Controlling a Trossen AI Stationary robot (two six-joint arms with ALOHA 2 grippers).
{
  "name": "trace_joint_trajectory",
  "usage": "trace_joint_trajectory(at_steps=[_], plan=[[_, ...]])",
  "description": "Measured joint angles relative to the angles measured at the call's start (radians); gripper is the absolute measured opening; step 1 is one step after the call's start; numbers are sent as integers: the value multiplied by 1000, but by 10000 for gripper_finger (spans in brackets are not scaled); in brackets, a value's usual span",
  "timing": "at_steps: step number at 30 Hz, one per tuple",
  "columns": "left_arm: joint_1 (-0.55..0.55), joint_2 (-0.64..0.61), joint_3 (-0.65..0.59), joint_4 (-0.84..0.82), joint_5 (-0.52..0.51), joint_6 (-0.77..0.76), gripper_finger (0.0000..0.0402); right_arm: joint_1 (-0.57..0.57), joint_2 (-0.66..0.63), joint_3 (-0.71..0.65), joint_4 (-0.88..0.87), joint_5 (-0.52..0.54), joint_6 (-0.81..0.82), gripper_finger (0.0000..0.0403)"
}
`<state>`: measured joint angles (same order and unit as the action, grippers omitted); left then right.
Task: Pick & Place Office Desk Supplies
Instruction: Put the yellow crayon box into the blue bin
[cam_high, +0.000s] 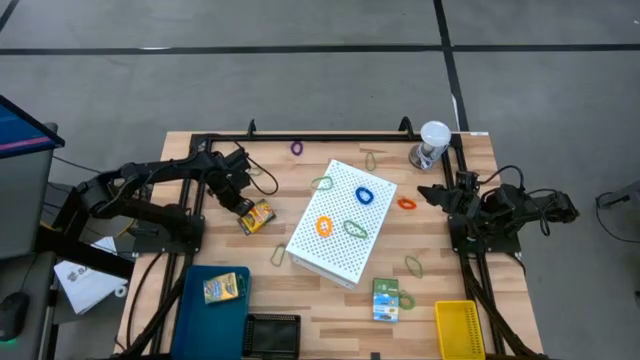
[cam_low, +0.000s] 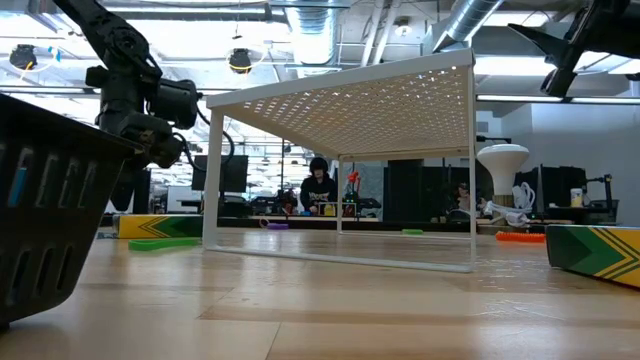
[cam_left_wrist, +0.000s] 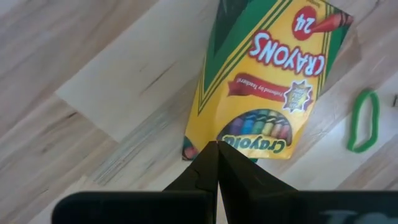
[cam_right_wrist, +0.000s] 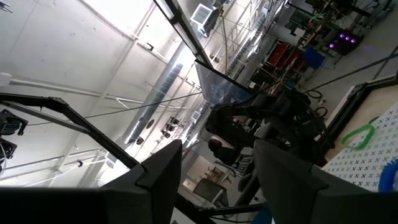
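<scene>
A yellow-orange crayon box (cam_high: 256, 216) lies flat on the table left of the white perforated box; it fills part of the left wrist view (cam_left_wrist: 267, 81). My left gripper (cam_high: 240, 204) (cam_left_wrist: 215, 147) is shut and hovers over the box's near end. In the low view the left gripper (cam_low: 150, 135) stands just above the tabletop. A second crayon box (cam_high: 225, 288) lies in the blue bin. A green card box (cam_high: 386, 298) lies flat near the table's near edge. Rubber bands lie scattered, some on the white box. My right gripper (cam_high: 434, 193) (cam_right_wrist: 217, 168) is open, raised at the right side.
The white perforated box (cam_high: 342, 222) stands mid-table with blue (cam_high: 364, 195), orange (cam_high: 324, 226) and green (cam_high: 355, 229) bands on top. A lamp with a white bulb stands at the far right. Blue bin (cam_high: 200, 310), black basket (cam_high: 273, 335) and yellow basket (cam_high: 458, 328) line the near edge.
</scene>
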<state>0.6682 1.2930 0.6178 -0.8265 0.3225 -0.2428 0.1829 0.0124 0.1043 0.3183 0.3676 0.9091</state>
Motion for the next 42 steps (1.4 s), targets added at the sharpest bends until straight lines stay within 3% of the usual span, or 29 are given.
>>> trace_joint_trajectory(at_steps=[10, 18, 21, 33, 42], plan=[[0, 66, 2, 27, -37, -10, 0, 0, 0, 0, -2, 0, -1, 195], [25, 76, -2, 88, -171, -27, 0, 0, 0, 0, -5, 0, -1, 195], [33, 71, -3, 94, -213, -44, 0, 0, 0, 0, -7, 0, -1, 195], [53, 71, -3, 134, -222, -49, 0, 0, 0, 0, -14, 0, 7, 195], [53, 13, -1, 178, -345, -45, 0, 0, 0, 0, -19, 0, 9, 195]])
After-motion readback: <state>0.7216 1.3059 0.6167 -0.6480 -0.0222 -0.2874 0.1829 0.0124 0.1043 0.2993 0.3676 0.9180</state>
